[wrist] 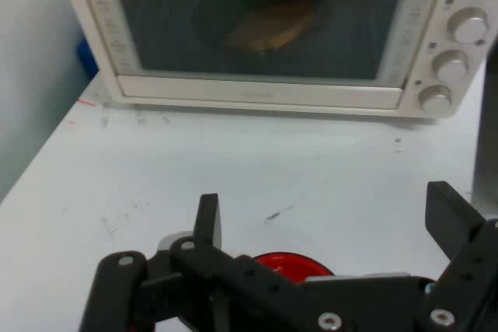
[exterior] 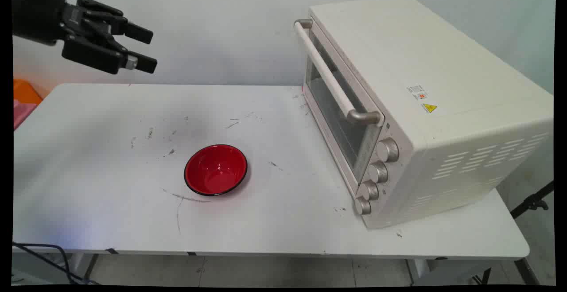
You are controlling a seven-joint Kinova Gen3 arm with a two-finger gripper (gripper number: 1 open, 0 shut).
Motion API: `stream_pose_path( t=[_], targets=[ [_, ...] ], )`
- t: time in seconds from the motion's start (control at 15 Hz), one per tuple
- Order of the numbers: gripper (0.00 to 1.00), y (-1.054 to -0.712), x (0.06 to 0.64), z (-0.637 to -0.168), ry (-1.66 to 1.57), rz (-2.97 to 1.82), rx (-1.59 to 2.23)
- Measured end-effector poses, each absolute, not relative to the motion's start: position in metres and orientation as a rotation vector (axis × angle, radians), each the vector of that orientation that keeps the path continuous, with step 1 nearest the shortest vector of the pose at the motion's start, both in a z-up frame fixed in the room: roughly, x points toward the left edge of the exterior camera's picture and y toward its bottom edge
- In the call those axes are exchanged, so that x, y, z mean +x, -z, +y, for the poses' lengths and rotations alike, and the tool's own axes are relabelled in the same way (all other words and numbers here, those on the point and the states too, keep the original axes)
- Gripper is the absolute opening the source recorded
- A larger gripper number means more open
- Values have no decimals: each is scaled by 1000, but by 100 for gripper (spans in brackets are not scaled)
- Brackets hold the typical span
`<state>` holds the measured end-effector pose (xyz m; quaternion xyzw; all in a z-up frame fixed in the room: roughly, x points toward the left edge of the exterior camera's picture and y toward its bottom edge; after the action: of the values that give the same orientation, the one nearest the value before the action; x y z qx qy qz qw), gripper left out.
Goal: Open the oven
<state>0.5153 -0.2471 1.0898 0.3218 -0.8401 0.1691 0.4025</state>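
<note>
Main view: the gripper (exterior: pixel 144 48) hangs high above the table's (exterior: pixel 88 159) far left corner, fingers spread apart, holding nothing. A red bowl (exterior: pixel 215 169) sits mid-table. A white toaster oven (exterior: pixel 416 106), door closed, occupies the right end.

Hand view: the fingers (wrist: pixel 207 219) stand wide apart and empty; the bowl (wrist: pixel 292 263) shows behind the linkage, the oven (wrist: pixel 264 36) beyond, something brownish inside it.

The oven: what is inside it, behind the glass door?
In the hand view, a brownish, rounded thing shows dimly through the closed door of the oven. What it is cannot be told. The main view's glass shows nothing clear.
</note>
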Motion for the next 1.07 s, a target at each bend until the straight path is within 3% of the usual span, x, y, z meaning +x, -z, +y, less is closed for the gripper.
stream_pose_path(
  t=[0.4,1.07],
  targets=[
    [100,-1091,504,-259,-466,-2107,870],
    [100,-1116,457,-323,-507,-2139,914]
  ],
)
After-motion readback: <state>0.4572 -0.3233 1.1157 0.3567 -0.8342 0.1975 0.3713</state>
